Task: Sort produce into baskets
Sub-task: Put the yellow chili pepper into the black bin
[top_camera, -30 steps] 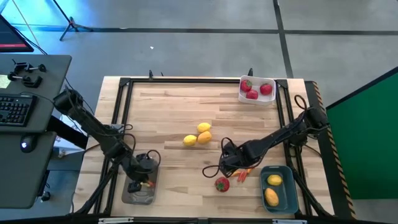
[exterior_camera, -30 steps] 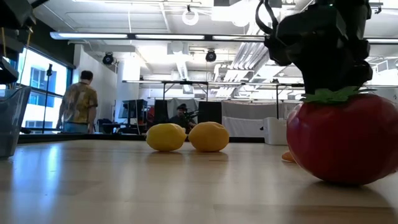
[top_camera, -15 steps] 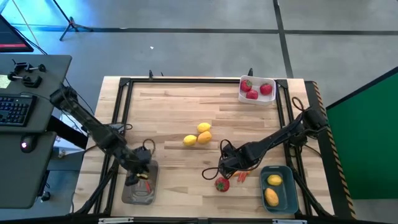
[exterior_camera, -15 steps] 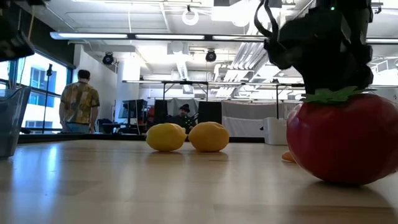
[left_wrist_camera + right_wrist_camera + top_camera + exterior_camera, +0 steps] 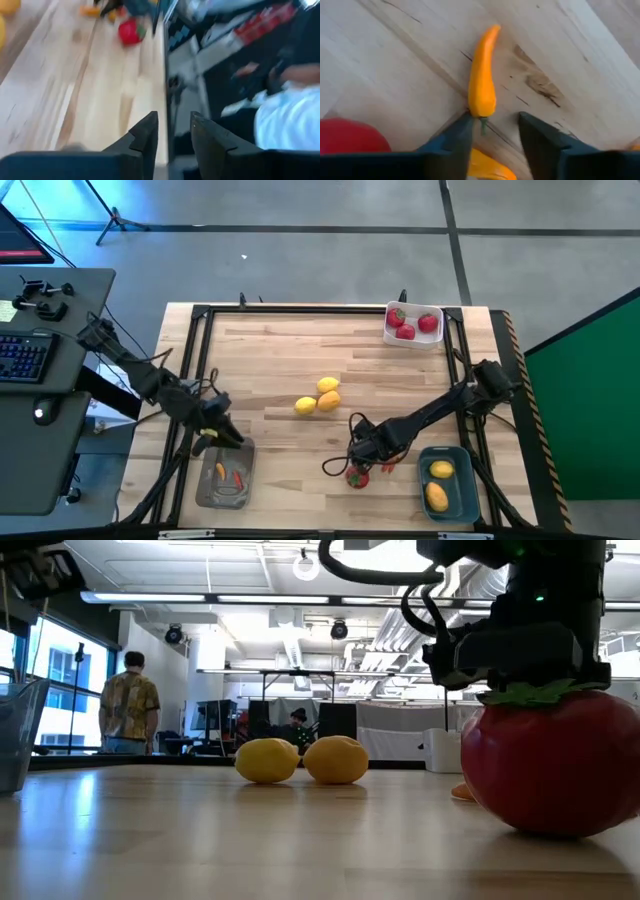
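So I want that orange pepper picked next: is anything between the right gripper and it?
Nothing visible. In the right wrist view the orange pepper lies on bare wood just ahead of the open right gripper, stem toward the gap. A red fruit sits off to one side, clear of the path.

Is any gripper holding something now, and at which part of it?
Nothing is held. The left gripper is open, with nothing between its fingers. The right gripper is open over an orange pepper, its stem end between the fingers, not clamped.

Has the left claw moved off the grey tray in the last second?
Yes. The left claw has pulled back from over the grey tray toward its far-left corner; two peppers lie inside.
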